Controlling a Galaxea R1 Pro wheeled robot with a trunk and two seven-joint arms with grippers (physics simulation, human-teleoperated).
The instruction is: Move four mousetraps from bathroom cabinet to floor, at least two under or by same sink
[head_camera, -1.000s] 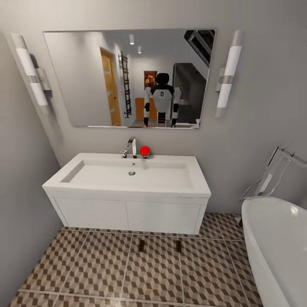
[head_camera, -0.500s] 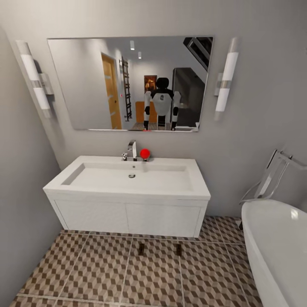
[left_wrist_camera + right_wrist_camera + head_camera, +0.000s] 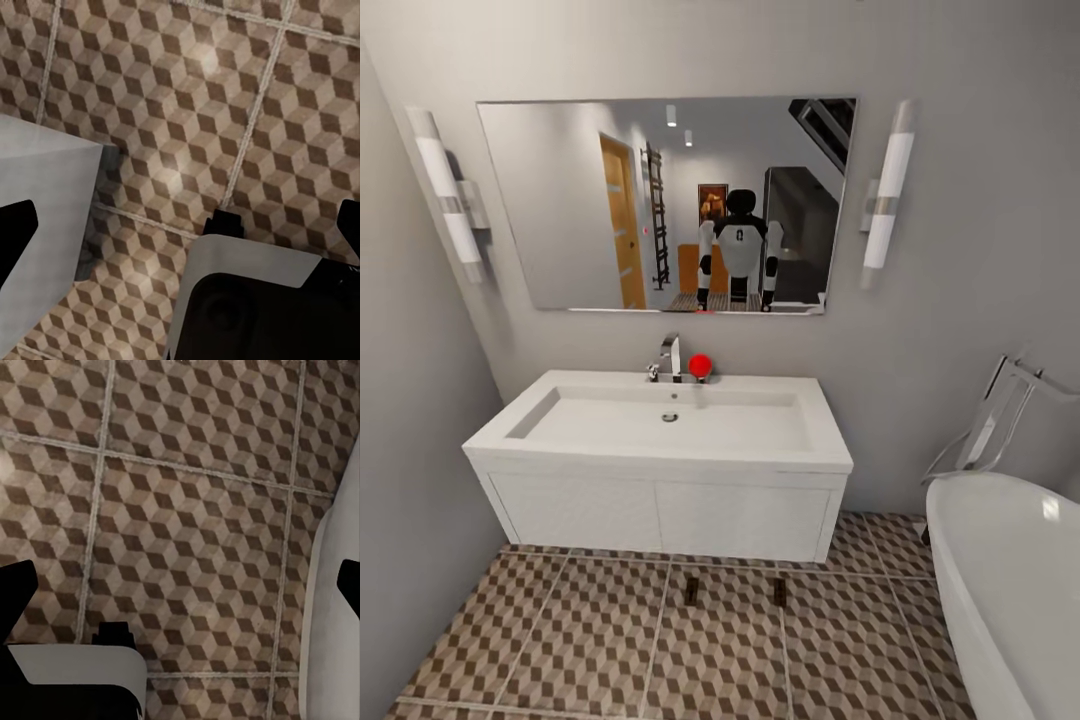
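two traps set by the vanity, both grippers free

in my head view, two tiny flat dark-brown wooden mousetraps lie on the cube-patterned brown, beige and white tiled bathroom floor (image 3: 590, 640), one (image 3: 691, 591) just beside the other (image 3: 780, 591) though apart from it. both sit just in front of the foot of the white two-door vanity (image 3: 660, 515) that carries the wide white rectangular basin sink (image 3: 670, 420) with its chrome tap (image 3: 668, 356). i judge this placement deliberate: it puts two traps next to the same sink, as the task requires. the other two traps and the orange-brown cabinet are not among what i can confirm here.

my left gripper (image 3: 180, 225) hangs over the tiles with its dark fingertips (image 3: 16, 229) spread wide and nothing between them. my right gripper (image 3: 180, 585) is likewise spread and empty above the floor, beside a white curved surface i take to be the white oval bathtub (image 3: 1010, 570).

i judge the task about half done; the open, empty grippers suit a trip to fetch the rest.
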